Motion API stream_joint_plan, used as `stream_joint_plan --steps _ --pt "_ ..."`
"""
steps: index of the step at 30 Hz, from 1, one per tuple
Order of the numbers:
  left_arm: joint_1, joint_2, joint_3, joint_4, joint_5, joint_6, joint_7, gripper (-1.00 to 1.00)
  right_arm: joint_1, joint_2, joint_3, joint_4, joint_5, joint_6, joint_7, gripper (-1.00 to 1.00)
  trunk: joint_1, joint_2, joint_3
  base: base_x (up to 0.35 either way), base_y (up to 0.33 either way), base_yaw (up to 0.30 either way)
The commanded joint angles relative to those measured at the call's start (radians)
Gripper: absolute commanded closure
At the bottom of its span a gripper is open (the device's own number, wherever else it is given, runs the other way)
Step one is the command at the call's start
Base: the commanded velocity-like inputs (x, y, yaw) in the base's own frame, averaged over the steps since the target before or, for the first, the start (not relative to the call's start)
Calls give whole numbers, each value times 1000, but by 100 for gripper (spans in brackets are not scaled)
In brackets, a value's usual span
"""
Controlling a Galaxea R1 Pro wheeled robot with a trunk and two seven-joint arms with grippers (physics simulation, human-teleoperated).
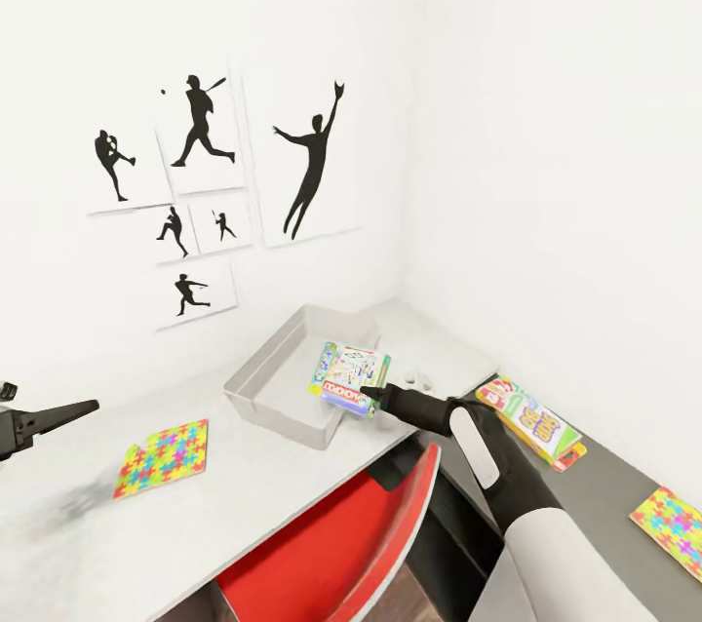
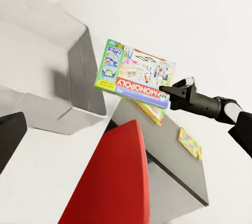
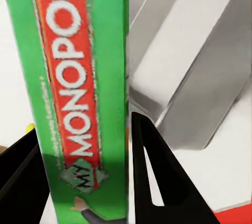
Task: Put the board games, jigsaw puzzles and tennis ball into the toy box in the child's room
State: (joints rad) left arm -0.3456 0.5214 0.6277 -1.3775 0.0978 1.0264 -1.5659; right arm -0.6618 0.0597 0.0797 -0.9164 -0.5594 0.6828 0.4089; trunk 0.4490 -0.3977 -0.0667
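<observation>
My right gripper (image 1: pixel 370 398) is shut on a green MONOPOLY board game (image 1: pixel 349 378), holding it just above the near right rim of the light grey toy box (image 1: pixel 268 373). From the left wrist, the board game (image 2: pixel 135 74) hangs beside the toy box (image 2: pixel 79 71) wall, pinched at its corner by the right gripper (image 2: pixel 167 91). The right wrist view has the game's edge (image 3: pixel 79 92) between the black fingers (image 3: pixel 152 176). A SKIP-BO board game (image 1: pixel 529 419) lies on the dark table top (image 1: pixel 624 485). One jigsaw puzzle (image 1: pixel 162 457) rests on the light top, another jigsaw puzzle (image 1: pixel 673 518) at the far right. My left gripper (image 1: pixel 73 410) hovers at the left edge with its fingers wide open.
A red chair (image 1: pixel 351 544) is tucked under the table in front of me. Black sports silhouette prints (image 1: pixel 200 183) hang on the white wall behind the desk. The desk sits in the room's corner, with walls behind and to the right.
</observation>
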Motion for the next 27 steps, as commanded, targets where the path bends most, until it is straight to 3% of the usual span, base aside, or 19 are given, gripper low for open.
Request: stream_joint_plan --steps 1,10,27 --pt "-1 0 0 0 -2 11 -5 -100 -1 0 -1 -1 -7 6 1 100 1 -2 -2 231 -69 293" --pt "-1 0 0 0 -3 9 -5 -100 0 0 -1 -1 -7 6 2 100 1 -2 -2 175 -88 262" --pt "-1 0 0 0 -1 9 -5 -100 1 0 -1 -1 -7 6 2 100 1 -2 -2 159 -37 36"
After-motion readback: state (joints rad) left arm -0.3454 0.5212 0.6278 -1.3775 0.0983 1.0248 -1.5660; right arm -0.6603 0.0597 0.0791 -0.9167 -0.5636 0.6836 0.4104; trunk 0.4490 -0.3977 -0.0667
